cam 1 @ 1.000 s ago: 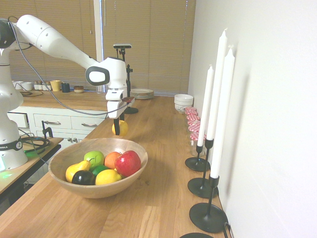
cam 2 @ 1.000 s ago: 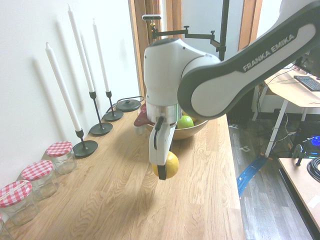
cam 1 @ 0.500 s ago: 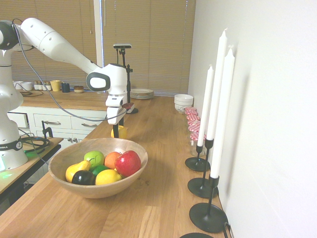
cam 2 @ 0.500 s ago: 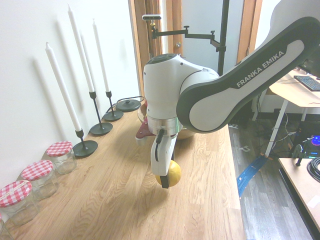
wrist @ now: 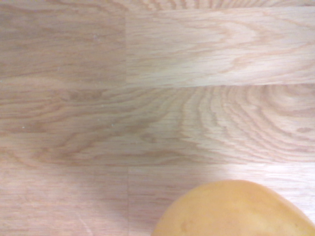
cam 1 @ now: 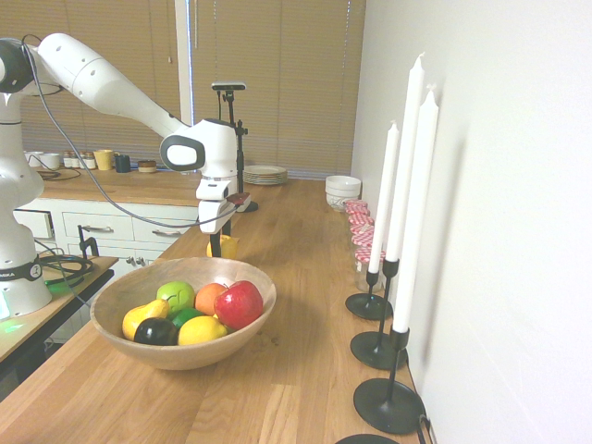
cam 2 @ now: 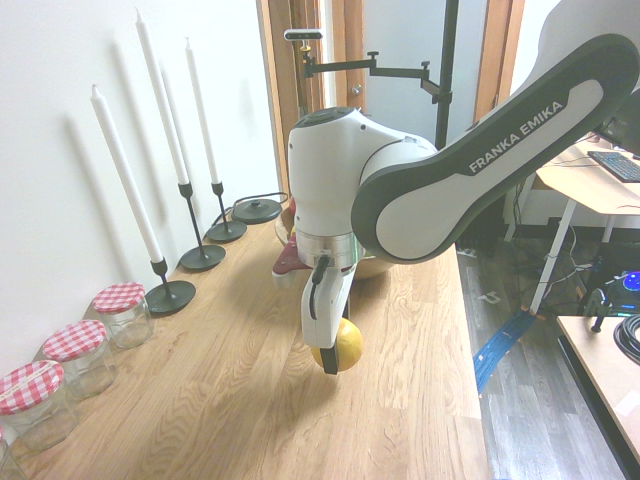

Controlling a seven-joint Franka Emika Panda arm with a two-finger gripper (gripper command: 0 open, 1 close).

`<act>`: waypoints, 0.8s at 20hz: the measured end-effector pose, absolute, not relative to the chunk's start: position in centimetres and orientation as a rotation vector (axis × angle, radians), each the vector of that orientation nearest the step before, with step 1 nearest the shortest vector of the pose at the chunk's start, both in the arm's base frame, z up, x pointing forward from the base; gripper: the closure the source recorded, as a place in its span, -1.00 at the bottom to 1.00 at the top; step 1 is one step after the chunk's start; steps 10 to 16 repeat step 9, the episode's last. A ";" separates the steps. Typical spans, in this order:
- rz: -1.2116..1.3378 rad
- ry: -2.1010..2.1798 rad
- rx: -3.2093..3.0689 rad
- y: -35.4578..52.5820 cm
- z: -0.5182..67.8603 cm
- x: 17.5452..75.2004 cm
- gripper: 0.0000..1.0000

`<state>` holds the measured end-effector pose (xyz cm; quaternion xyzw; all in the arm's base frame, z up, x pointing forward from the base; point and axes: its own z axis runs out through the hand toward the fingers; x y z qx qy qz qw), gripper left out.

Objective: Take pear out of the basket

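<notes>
The plump yellow pear (cam 1: 225,247) is outside the basket, low over the wooden counter just beyond the bowl's far side. My gripper (cam 1: 218,244) is shut on it from above. In the second exterior view the pear (cam 2: 343,341) sits between the dark fingertips of the gripper (cam 2: 330,352), at the countertop; whether it touches the wood I cannot tell. The wrist view shows the pear (wrist: 236,211) against wood grain. The basket (cam 1: 190,354), a wide wooden bowl, stands nearer the first exterior camera and holds other fruit.
In the bowl lie a red apple (cam 1: 240,303), a lemon (cam 1: 202,330), a pear-shaped yellow fruit (cam 1: 141,316), a green apple (cam 1: 176,295) and more. Tall candles in black holders (cam 1: 387,403) line the wall, with red-lidded jars (cam 2: 122,311) and white bowls (cam 1: 343,191) further along.
Over the last second my gripper came down with the pear toward the counter. In the last half second it has hardly moved.
</notes>
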<state>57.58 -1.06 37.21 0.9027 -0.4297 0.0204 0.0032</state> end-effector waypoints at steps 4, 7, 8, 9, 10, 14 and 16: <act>0.063 -1.350 2.830 -1.1 37.2 57.6 -1.00; 0.063 -1.351 2.829 -1.2 37.2 57.5 -1.00; 0.062 -1.351 2.829 -1.3 37.2 57.5 -1.00; 0.061 -1.350 2.829 -1.3 37.1 57.4 -1.00; 0.061 -1.350 2.829 -1.3 37.1 57.4 -1.00; 0.061 -1.350 2.829 -1.3 37.1 57.4 -1.00; 0.061 -1.350 2.829 -1.3 37.1 57.4 -1.00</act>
